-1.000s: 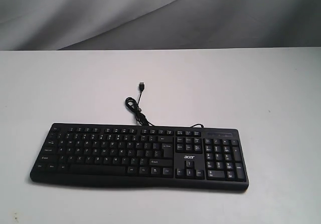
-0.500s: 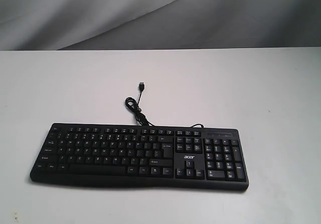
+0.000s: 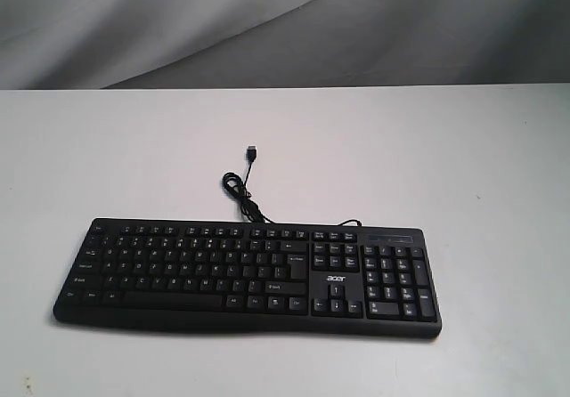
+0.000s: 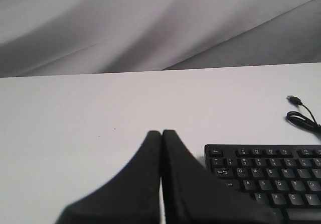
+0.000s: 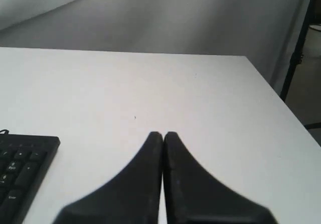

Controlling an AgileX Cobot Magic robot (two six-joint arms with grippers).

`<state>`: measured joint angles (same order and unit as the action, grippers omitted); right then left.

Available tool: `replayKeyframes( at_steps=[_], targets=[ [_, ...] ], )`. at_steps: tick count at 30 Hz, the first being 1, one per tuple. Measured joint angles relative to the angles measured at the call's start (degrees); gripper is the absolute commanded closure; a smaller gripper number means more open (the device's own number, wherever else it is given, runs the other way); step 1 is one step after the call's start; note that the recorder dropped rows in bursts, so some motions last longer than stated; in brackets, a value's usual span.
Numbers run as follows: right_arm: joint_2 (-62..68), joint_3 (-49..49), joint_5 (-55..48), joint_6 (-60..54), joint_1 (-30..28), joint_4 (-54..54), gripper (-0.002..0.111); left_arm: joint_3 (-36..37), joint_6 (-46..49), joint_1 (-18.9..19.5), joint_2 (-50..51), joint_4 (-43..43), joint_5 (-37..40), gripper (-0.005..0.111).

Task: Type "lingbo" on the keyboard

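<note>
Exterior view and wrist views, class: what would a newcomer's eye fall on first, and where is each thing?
The black keyboard stands out first, lying flat on the near half of the white table. Its thin cable curls loose behind it, plug unconnected. In the wrist views, the left gripper and right gripper are each shut, off the keyboard's ends.

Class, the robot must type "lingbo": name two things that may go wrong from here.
1. The keys on the keyboard sit close together, so the shut left fingers or right fingers may press two at once.
2. Its USB plug lies unconnected on the table; keystrokes may register nowhere.
</note>
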<state>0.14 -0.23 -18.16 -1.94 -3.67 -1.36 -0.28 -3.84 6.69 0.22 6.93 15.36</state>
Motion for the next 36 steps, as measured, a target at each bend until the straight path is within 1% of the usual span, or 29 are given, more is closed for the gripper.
replayKeyframes(
  at_steps=[36],
  targets=[
    [0.0,0.0,-1.0,0.0,0.0,0.0,0.108,0.0,0.0,0.0,0.0,0.0,0.0,0.106]
  ],
)
